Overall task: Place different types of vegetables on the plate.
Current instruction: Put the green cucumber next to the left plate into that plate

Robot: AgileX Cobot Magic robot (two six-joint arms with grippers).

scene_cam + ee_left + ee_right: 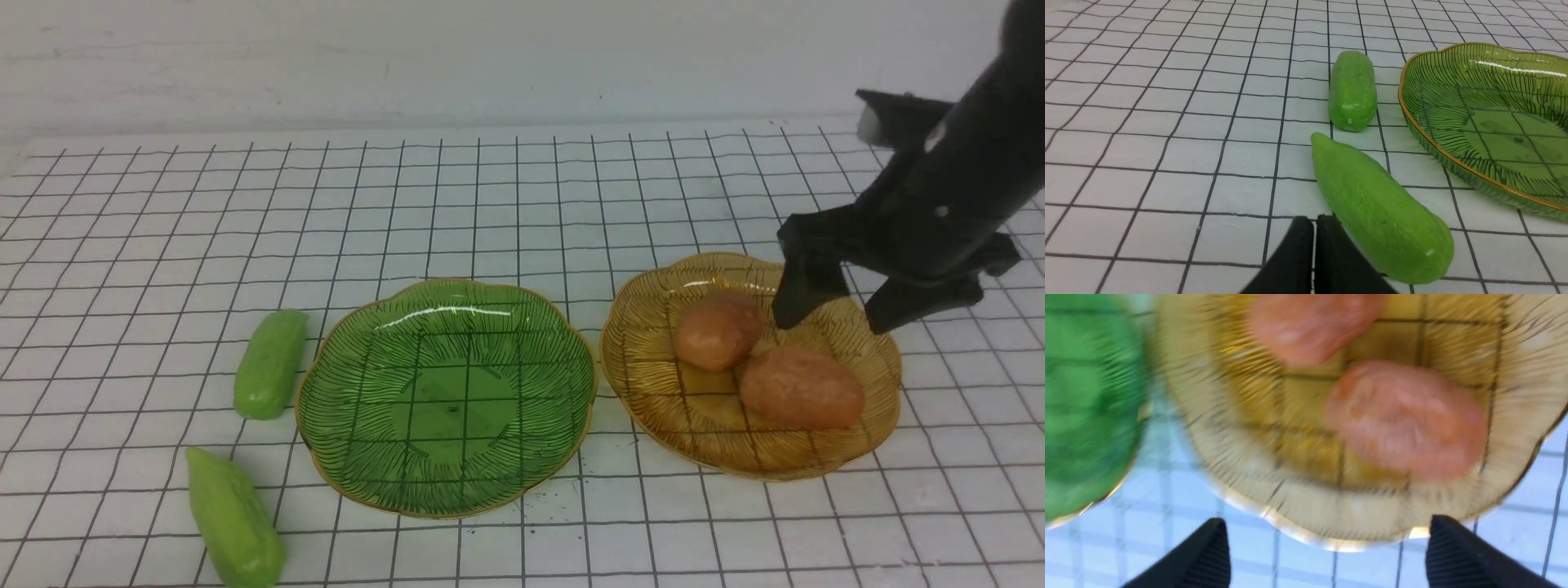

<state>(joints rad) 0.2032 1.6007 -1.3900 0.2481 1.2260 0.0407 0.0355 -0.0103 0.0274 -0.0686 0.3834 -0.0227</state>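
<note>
Near cucumber (234, 523) first: left gripper (1314, 223) is closed, so open, straddle its width; right gripper (834, 320) gapes empty above potato plate (784, 470).

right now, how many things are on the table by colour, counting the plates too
green vegetables: 2
orange-brown vegetables: 2
green plate: 1
amber plate: 1
total: 6

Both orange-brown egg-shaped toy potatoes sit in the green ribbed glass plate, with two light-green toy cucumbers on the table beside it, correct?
No: the front view shows both toy potatoes in the amber ribbed glass plate. The toy cucumbers do lie beside the green plate.
</note>
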